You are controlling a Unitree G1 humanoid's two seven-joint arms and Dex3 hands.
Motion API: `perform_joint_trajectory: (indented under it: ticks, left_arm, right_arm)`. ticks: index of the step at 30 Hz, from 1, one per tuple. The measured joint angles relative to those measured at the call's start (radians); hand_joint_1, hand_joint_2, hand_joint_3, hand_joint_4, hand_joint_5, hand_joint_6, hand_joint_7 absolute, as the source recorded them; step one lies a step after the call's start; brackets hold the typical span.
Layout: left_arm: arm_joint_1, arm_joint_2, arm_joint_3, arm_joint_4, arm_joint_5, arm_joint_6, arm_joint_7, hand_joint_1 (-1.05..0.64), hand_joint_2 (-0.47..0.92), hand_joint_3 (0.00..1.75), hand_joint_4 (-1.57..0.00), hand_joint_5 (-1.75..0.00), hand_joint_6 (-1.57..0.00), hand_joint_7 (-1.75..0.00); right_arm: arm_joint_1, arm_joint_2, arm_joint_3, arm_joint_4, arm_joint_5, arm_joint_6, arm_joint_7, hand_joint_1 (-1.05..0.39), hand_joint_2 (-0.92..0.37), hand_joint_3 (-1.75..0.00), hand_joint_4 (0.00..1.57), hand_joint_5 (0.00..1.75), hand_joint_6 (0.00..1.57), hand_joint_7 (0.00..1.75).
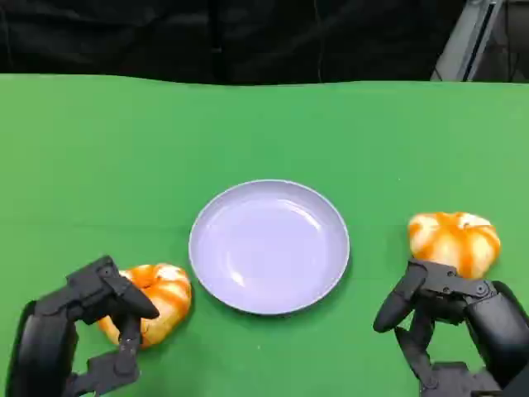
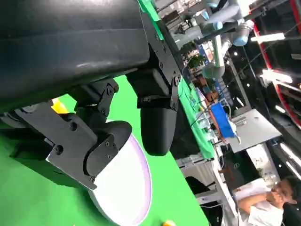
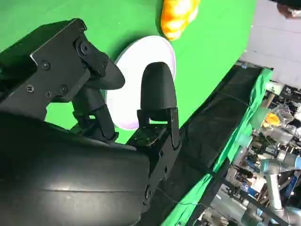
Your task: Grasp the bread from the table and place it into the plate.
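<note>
Two breads on the green table [image 1: 99, 141], an empty plate [image 1: 269, 246] between them.

Left hand [image 1: 87, 327] at 7 o'clock — fingers nearly closed beside one bread [image 1: 157, 299], holding nothing; right hand [image 1: 450, 327] at 5 o'clock, open, just under the other bread [image 1: 455, 240].

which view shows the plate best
The head view: the whole plate lies unobstructed, its full rim visible, between the two breads. The left wrist view catches much of it behind the left hand; the right wrist view shows part of it behind the right hand.
</note>
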Motion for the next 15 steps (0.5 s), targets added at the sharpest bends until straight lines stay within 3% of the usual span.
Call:
perform_joint_trajectory:
  ticks: [6, 15]
  left_arm:
    - [0.000, 0.000, 0.000, 0.000, 0.001, 0.000, 0.000, 0.03, 0.47, 1.29, -0.81, -1.65, -0.79, -1.42]
    - [-0.002, 0.000, 0.001, 0.000, 0.003, 0.000, 0.000, 0.01, 0.49, 1.23, -0.82, -1.65, -0.79, -1.42]
  right_arm:
    - [0.000, 0.000, 0.000, 0.000, 0.000, 0.000, 0.000, 0.06, -0.40, -1.23, 0.82, 1.65, 0.72, 1.40]
    - [0.000, 0.000, 0.000, 0.000, 0.000, -0.001, 0.000, 0.05, -0.41, -1.22, 0.80, 1.65, 0.71, 1.40]
